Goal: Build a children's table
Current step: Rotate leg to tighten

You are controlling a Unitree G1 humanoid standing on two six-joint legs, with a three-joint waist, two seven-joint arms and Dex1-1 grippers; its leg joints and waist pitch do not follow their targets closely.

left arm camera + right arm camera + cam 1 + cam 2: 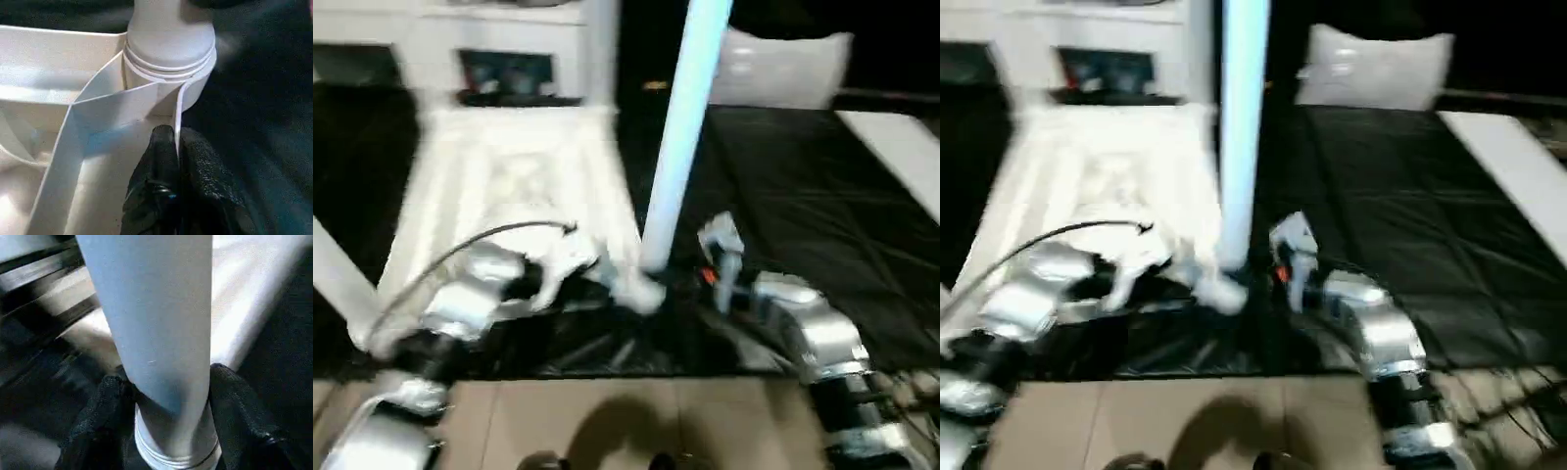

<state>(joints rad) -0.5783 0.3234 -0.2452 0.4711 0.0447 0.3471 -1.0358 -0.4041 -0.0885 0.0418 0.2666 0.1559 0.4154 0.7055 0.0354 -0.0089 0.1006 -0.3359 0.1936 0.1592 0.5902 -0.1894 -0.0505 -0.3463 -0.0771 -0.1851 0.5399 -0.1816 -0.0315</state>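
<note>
The children's table [509, 186] lies upside down on the black counter [803, 215], filling the left half of the left eye view, its ribbed underside facing up. One white leg [680, 127] stands nearly upright from the corner socket [168, 49] near the centre of that frame, and runs out of the top edge. Another leg [337, 279] slants at the left edge.

The left pincer [178, 161] is shut on a thin wall of the tabletop just beside the socket, one black finger on each side of the rib, low in the left wrist view. The right pincer [168, 426] stands about half open around the base of the upright leg, a finger on either side of the tube and both touching it or very nearly; it reads as a grip on the leg, just above the threaded collar.

By the look of it, the whole piece is light, hollow moulded plastic: stiff enough to keep its shape, but smooth and likely slippery under the pads. The long leg would lever hard on its threads if pushed near its far end, so low down beside the socket seems the right place to hold and turn it. The thin rib gives the left pincer a firm edge to stop the top from spinning, though a hard squeeze could flex it.
</note>
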